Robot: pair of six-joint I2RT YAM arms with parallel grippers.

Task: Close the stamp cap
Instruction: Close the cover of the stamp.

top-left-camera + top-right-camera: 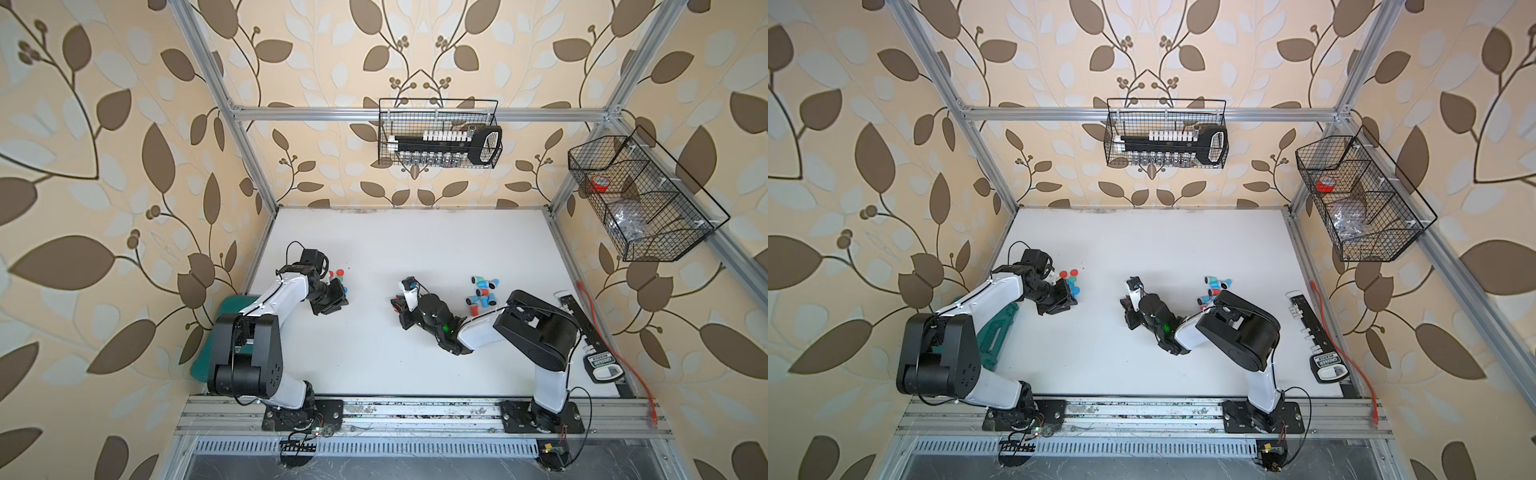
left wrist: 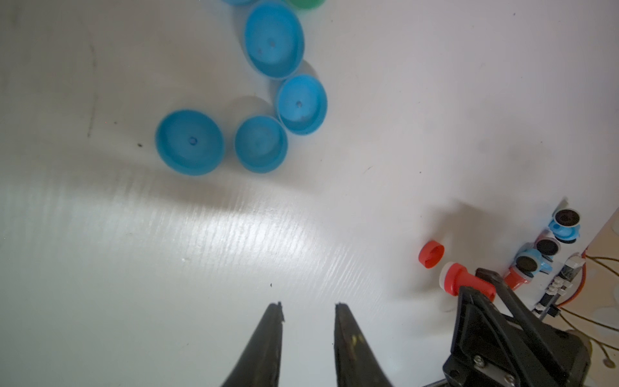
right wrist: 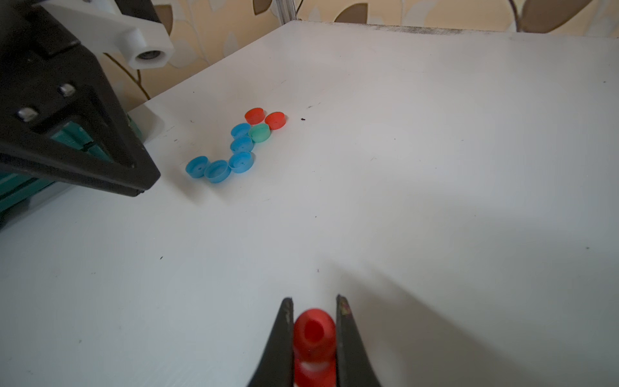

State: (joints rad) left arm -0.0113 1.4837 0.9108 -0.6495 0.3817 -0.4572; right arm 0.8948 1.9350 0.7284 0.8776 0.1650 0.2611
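The right gripper (image 3: 315,299) is clamped on a small red cylindrical plastic stamp (image 3: 314,348) with a white band, held low over the middle of the white tabletop (image 1: 415,249); the stamp's white end is bare, no cap on it. 1 loose red plastic cap (image 2: 431,253) sits just beyond that white end, with a small gap between them in the left wrist view; cannot tell if that cap rests on the table. The left gripper (image 2: 308,306) hangs over the table's left side, jaws slightly apart, nothing between them. Near it is a cluster of loose round caps: 5 blue caps (image 3: 242,145) hollow side up, 1 green cap (image 3: 261,133), 2 more red caps (image 3: 254,115); most touch a neighbour. A pile of uncapped blue and red stamps (image 1: 482,291) lies on its sides near the right arm, well apart from the cap cluster; dark pads show on some.
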